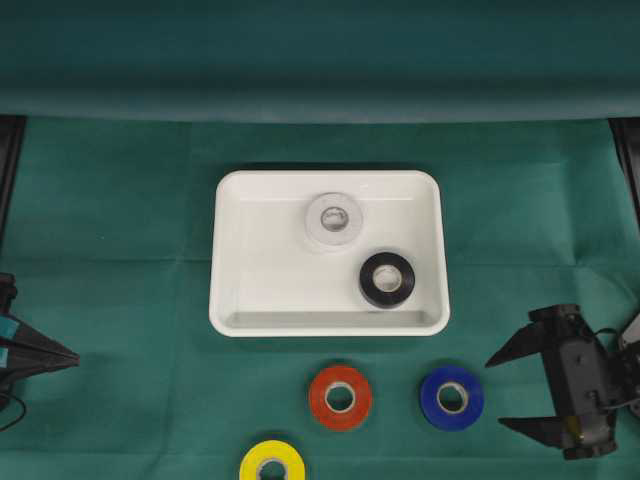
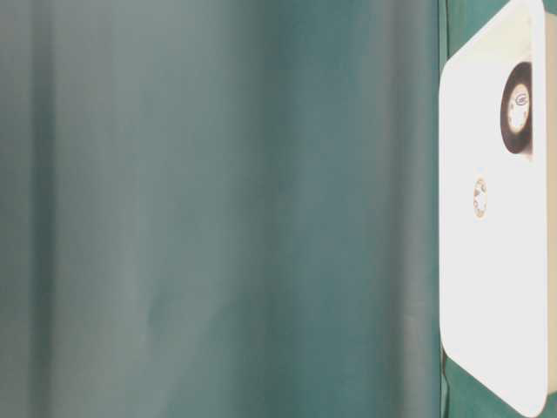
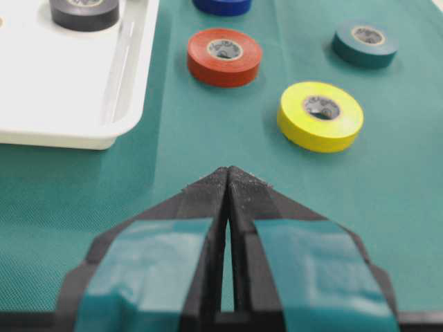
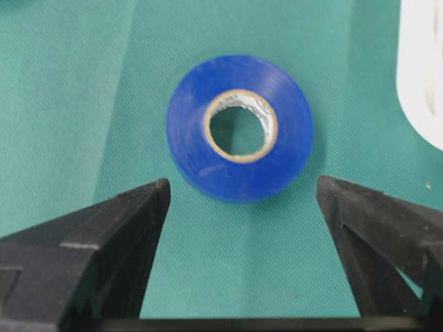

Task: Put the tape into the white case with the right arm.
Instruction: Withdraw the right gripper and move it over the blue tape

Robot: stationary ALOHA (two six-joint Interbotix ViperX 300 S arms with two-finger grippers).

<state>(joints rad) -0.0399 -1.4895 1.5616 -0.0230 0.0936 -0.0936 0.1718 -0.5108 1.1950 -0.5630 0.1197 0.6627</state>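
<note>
Right gripper [image 1: 510,388] jaws spread, empty; blue tape roll [image 4: 239,127] just ahead between tips, untouched. Beyond: red roll [image 1: 340,397], yellow roll [image 1: 272,464], teal roll [image 3: 364,43]. Glossy white rectangular case [image 1: 232,300] farther off holds two rolls: black [image 1: 387,280], whitish [image 1: 334,220]. Left gripper [image 3: 228,181] clenched, empty.

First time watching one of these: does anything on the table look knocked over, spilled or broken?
Nothing stands out. The white case sits square, with a black roll and a white roll lying flat inside. The red roll, blue roll and yellow roll lie flat on the cloth.

No legible text on anything.
</note>
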